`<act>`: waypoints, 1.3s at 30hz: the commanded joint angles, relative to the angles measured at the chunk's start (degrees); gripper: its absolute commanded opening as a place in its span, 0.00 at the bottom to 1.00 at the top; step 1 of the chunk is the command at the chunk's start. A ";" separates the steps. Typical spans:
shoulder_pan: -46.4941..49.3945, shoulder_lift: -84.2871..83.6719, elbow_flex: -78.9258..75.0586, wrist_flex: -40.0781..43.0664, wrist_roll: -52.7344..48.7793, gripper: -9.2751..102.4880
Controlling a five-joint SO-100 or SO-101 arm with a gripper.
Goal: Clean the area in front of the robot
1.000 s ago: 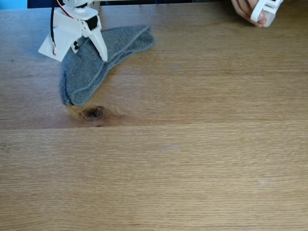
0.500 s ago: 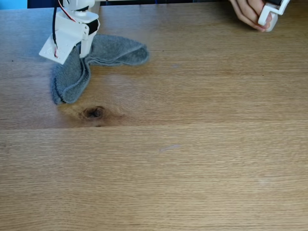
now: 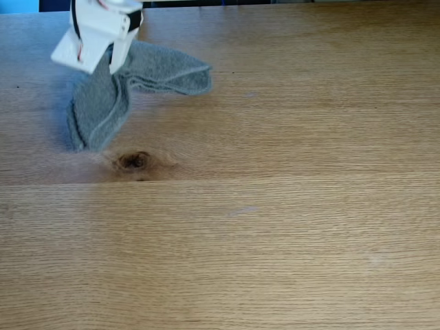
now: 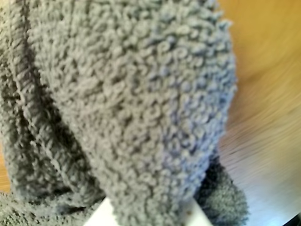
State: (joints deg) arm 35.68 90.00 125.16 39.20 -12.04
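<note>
Tabletop (image 3: 275,240), light-brown oak with fine straight grain and plank seams: the area to be cleaned, spreading bare across the near and middle ground of the fixed view, with no loose debris distinguishable on it. Landmark: one small dark knot (image 3: 135,161) in the wood, toward the left of that view. Grey terry cloth (image 3: 103,103): lies just beyond the knot, its nearest corner ending a little short of it and to its left; one fold trails toward the knot, a second fold (image 3: 168,72) spreads to the right, further from the knot, the two meeting in a bunch under the arm. Judged reason for this shape: the cloth is gathered at a single pinch point so it can be dragged as a wiper. In the wrist view the looped pile of the cloth (image 4: 131,103) hangs close before the lens, a sliver of white plastic at the bottom edge, streaked wood to the right. Gripper (image 3: 113,60): white, pointed, on a slim white arm (image 3: 96,31) with red and black wires, positioned beyond the knot at the far left edge of the table; its fingers are closed together on the bunched middle of the cloth. Judgement: wiping is under way at the far left, while the broad surface nearer than the knot remains to be covered.
</note>
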 commanded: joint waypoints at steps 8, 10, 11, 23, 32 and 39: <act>-18.54 28.04 -3.16 26.37 5.19 0.08; -22.85 29.71 -3.16 34.37 7.56 0.08; -25.22 30.15 -3.16 38.23 8.53 0.08; -45.62 12.74 6.06 30.41 14.59 0.08; -47.29 9.58 24.43 0.79 20.57 0.08; -53.26 3.60 27.60 -14.15 24.35 0.08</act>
State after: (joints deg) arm -14.68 94.31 153.19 30.23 10.46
